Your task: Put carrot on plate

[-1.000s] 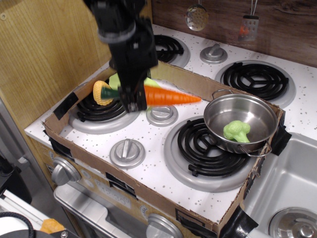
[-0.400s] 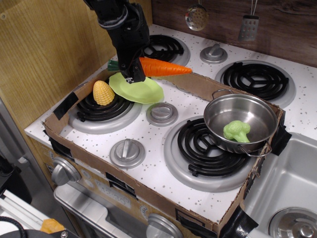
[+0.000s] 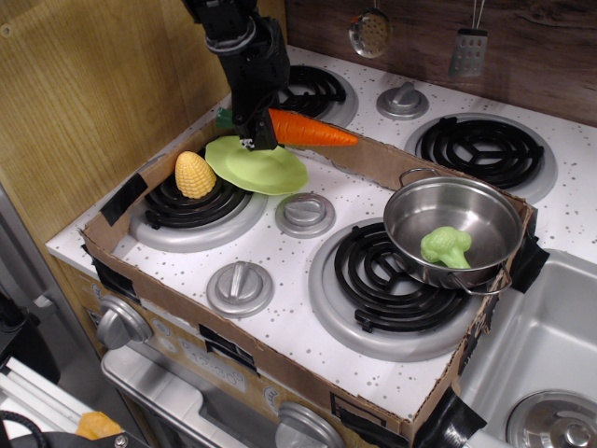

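The orange carrot (image 3: 312, 131) hangs level in the air, its green top showing to the left of my black gripper (image 3: 252, 131). The gripper is shut on the carrot near its thick end, and the tip points right over the cardboard wall. The light-green plate (image 3: 259, 167) lies on the stove top just below and in front of the gripper, tilted on the rim of the front-left burner. The carrot is above the plate's far edge, not touching it.
A yellow corn cob (image 3: 194, 175) sits on the left burner (image 3: 191, 207) beside the plate. A steel pot (image 3: 454, 230) with green broccoli (image 3: 445, 246) stands on the right burner. A cardboard tray wall (image 3: 252, 359) rings the stove top. Wooden panel at left.
The gripper lifted the carrot from beside the corn and carried it back and up past the plate, then a little farther back. The plate came into full view.
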Motion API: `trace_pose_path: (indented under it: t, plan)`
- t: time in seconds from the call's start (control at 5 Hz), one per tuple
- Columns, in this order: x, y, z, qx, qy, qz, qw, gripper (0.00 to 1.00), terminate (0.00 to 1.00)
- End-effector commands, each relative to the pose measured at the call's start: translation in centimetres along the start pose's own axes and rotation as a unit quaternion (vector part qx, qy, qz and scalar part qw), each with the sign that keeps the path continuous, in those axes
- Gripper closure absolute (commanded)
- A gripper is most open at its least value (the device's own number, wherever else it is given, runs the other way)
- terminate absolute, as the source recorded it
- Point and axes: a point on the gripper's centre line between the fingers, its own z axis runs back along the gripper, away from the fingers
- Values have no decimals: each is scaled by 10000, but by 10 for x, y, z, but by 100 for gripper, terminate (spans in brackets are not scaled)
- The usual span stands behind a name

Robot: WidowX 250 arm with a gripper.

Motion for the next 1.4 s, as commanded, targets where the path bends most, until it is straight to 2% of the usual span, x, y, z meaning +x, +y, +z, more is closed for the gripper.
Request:
trace_pose_path:
  t: [0.0, 0.2, 0.4, 0.6, 0.8, 1.0, 1.2]
  plan:
    - [-4, 7, 6, 132, -36, -62, 9999, 0, 0]
    - [-5, 5, 8, 108, -1, -68, 9999, 0, 0]
    - [2, 4, 23, 367, 209, -203, 9989, 0, 0]
    - [18, 3, 58, 761, 634, -194, 9949, 0, 0]
    - [28, 5, 80, 700, 823, 67, 9941, 0, 0]
    - [33, 6, 94, 673, 757, 173, 9947, 0, 0]
    - [38, -1, 105, 689, 497, 565, 9948, 0, 0]
